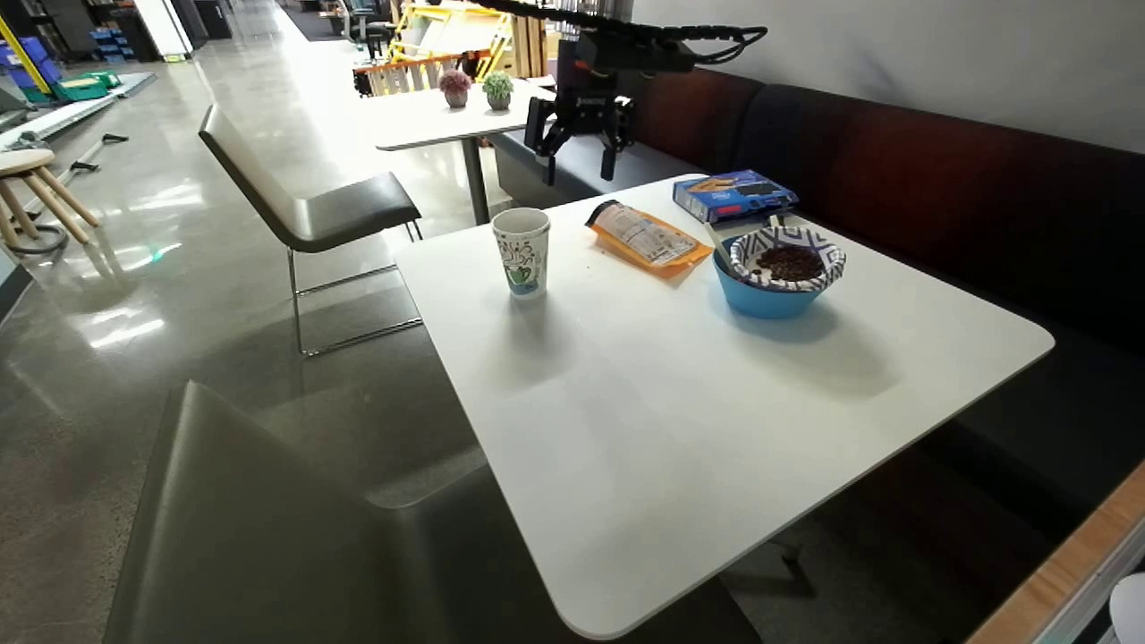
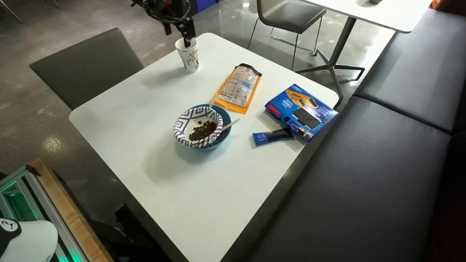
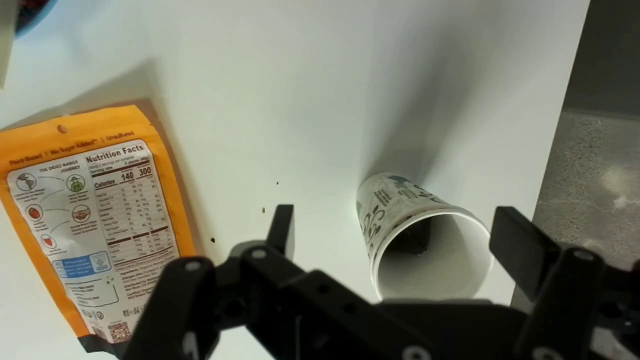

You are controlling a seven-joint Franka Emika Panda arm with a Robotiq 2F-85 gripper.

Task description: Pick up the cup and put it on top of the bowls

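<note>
The white paper cup with dark and green print stands upright near the table edge; it also shows in an exterior view and in the wrist view. A dark patch shows inside it. The bowls are a light-blue bowl with a white-and-navy patterned bowl tilted on top, holding dark bits. My gripper is open and empty, above table height. In the wrist view its fingers appear on either side of the cup's rim, with a wider gap on the left. The gripper's body hides the rim's lower part.
An orange pouch lies between cup and bowls. A flat blue box and a small blue wrapper lie near the bench. Light handles stick out of the blue bowl. A chair stands by the cup's side.
</note>
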